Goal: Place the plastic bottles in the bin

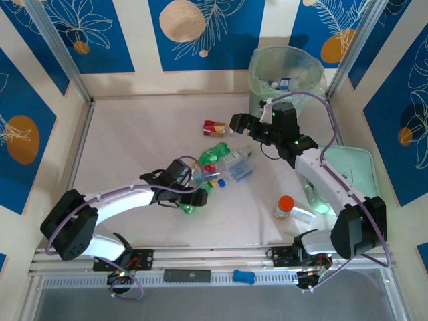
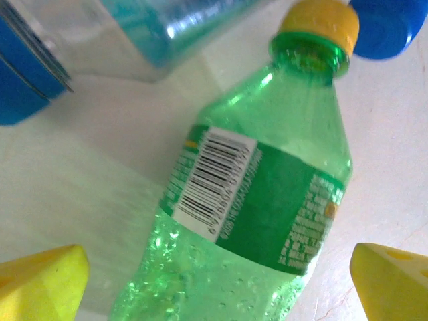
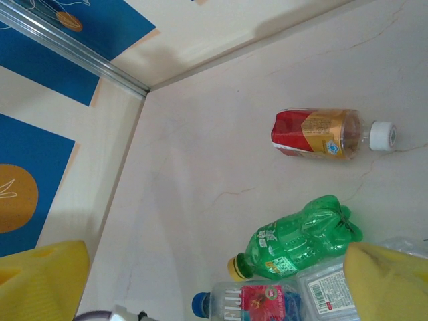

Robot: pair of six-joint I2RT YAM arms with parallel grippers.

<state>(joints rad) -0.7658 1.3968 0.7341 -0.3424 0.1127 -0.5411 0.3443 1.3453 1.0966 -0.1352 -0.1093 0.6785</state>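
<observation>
Soft light is coming from above and making the pale table (image 1: 134, 134) look bright. The arms (image 1: 120, 200) are throwing only faint grey shadows on it. In the left wrist view, light is glowing through the green bottle (image 2: 267, 200), and small white spots are shining on it. The yellow fingers (image 2: 40, 284) in the corners are looking blurry, close to the camera.

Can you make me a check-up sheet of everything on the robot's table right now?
Surface: pale table, bottles piled mid-table.
Job's things: bin at the far right, bottles already inside; red-and-gold bottle, green bottle and others lie loose.
Clutter: orange-capped container, mint tray.
Grippers: left gripper open astride the green bottle; right gripper open, holding nothing.
Cables: purple cables along both arms.
Surroundings: blue-patterned walls, metal frame.
</observation>
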